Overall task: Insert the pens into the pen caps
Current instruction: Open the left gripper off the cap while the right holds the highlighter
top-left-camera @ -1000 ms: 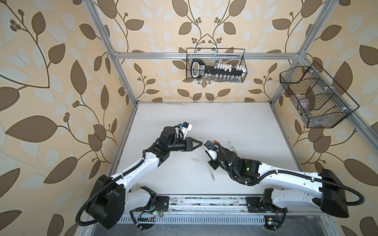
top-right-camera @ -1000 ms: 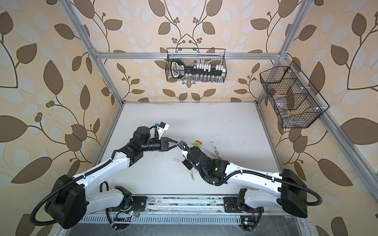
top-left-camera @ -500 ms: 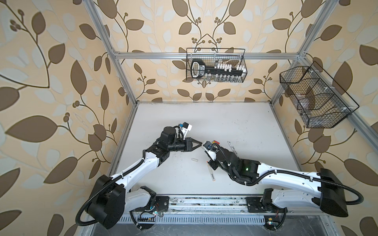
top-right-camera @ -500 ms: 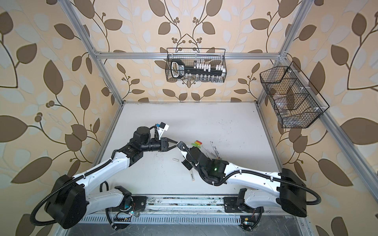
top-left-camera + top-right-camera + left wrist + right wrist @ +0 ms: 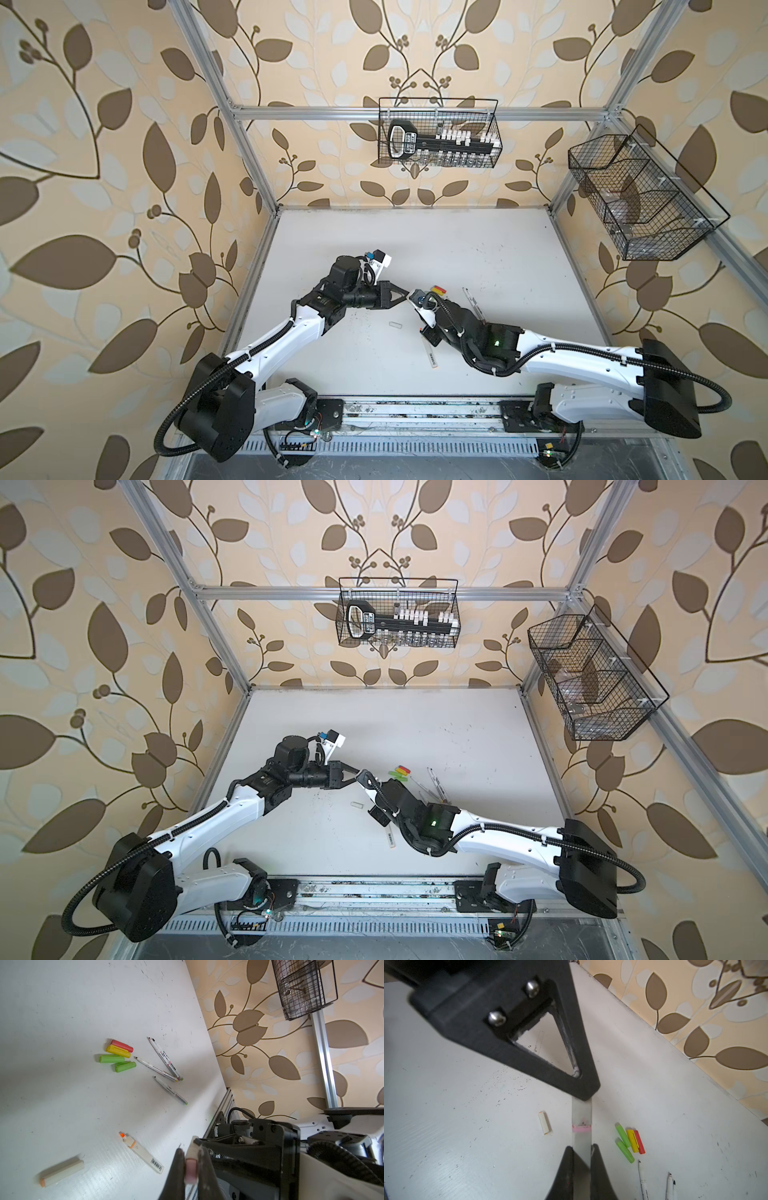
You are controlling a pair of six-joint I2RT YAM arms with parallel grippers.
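My left gripper [image 5: 191, 1159] is shut on a pale grey pen cap [image 5: 190, 1167] with a pink end. My right gripper [image 5: 581, 1150] is shut on a pale grey marker [image 5: 581, 1138]. A pink band [image 5: 581, 1129] marks where the marker meets the cap under the left fingertip [image 5: 583, 1093]. In both top views the grippers meet tip to tip over the table's middle [image 5: 405, 296] [image 5: 360, 776]. A second grey marker [image 5: 141, 1152] and grey cap [image 5: 62, 1172] lie loose. Red [image 5: 122, 1045], yellow [image 5: 118, 1051] and two lime green caps [image 5: 111, 1058] lie beside four thin white pens [image 5: 155, 1069].
A wire basket [image 5: 438, 133] hangs on the back wall and another wire basket [image 5: 640, 199] on the right wall. The arms' rail [image 5: 415, 409] runs along the table's front edge. Aluminium frame posts stand at the table's corners.
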